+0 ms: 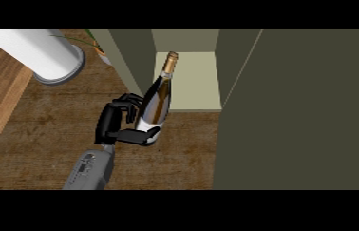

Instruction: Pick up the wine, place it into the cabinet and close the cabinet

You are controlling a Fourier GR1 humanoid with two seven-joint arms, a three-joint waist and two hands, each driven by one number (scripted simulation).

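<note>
Your left robot hand (116, 123) is wrapped around the wine (157, 99) low on its body, well above the surface (56, 120). Neck tilts slightly right, at the cabinet (186, 82) opening. Watch the left wall: bottle could clip it & twist in the grasp. Right hand not in view.

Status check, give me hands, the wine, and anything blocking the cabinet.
Left hand curled round wine bottle, neck toward the open cabinet. Right hand out of view. Bottle not yet inside. Nothing seen blocking the opening.
</note>
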